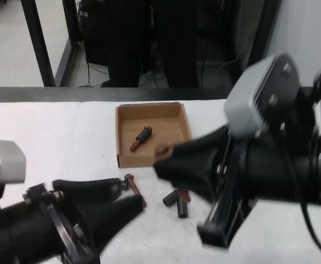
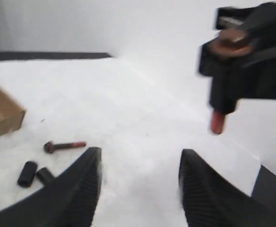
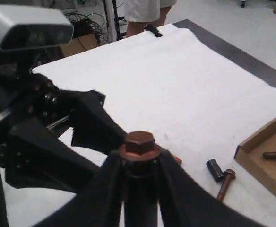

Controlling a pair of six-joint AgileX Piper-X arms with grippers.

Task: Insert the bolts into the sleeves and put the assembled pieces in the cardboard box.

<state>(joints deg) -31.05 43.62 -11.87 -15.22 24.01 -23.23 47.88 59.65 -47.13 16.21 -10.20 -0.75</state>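
My right gripper [image 3: 139,163] is shut on an assembled piece [image 3: 139,146], a copper bolt with a hex head seated in a black sleeve. From the left wrist view the bolt's red tip [image 2: 217,122] pokes out below the sleeve, held above the bench. In the high view the right gripper [image 1: 163,157] hangs just in front of the cardboard box [image 1: 125,118]. One assembled piece [image 1: 140,138] lies in the box. My left gripper [image 2: 140,184] is open and holds nothing, high over the white bench. Close by lie a loose bolt [image 1: 134,187] and two black sleeves [image 1: 171,197].
The bench is covered in white sheet, with free room to the left of the box and along the right side. A second loose bolt [image 1: 184,193] lies among the sleeves. The left arm's body [image 3: 43,123] stands close to the right gripper. A dark bench edge [image 1: 94,93] runs behind the box.
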